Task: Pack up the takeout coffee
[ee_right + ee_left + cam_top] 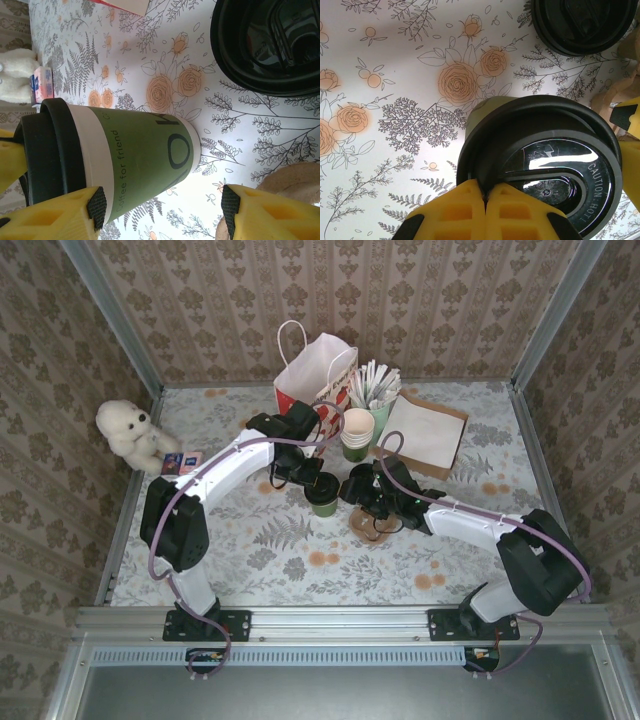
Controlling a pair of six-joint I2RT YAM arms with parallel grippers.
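Observation:
The takeout coffee (323, 502), a dark green paper cup with a black lid (555, 165), stands upright on the flowered tablecloth at mid-table. My left gripper (485, 192) comes down on it from above, and its yellow fingers are shut on the lid's raised rim. My right gripper (162, 207) reaches in from the right at the height of the cup wall (145, 155). It is open beside the cup: one pad (96, 207) lies against the cup's white band, and the other pad (230, 205) stands well off the cup.
A second black lid (270, 45) sits close beside the cup. A brown pulp carrier (372, 528) lies just right of it. Behind stand the red-and-white paper bag (315, 375), stacked cream cups (357, 432), a pale green cup of sticks (375, 390) and a flat brown bag (425, 435). A plush bear (130, 435) sits far left.

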